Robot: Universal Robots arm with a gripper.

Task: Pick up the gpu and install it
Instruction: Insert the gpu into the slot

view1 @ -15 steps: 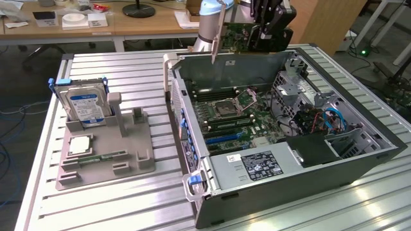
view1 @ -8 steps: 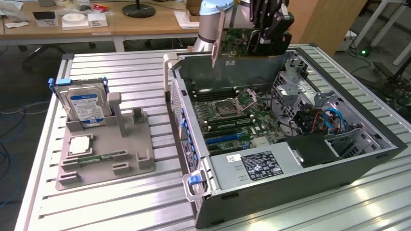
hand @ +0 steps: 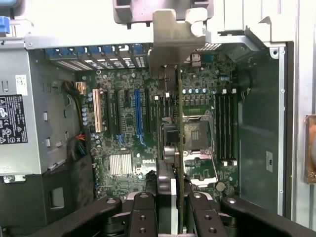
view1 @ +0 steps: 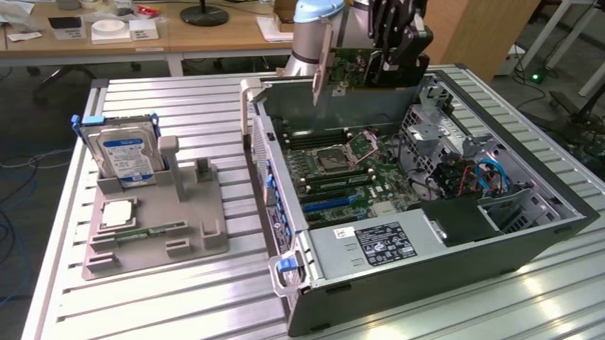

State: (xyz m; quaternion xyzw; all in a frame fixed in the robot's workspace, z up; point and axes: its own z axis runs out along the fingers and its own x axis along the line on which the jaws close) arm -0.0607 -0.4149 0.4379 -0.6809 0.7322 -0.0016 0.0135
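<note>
tool: we see the gripper [view1: 395, 65] closed partway, clamping the gpu [view1: 352, 69] | position: we see the gpu held on edge above the motherboard [view1: 331, 170] of the open computer case [view1: 454, 262]

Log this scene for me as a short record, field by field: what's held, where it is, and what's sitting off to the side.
held: gpu, clamped in the pincer
gpu position: above the open computer case, over the motherboard, not seated in a slot
side fixture: grey holder on the exterior view's left of the case
in fixture: hard drive standing upright; memory stick standing on its long edge
</note>
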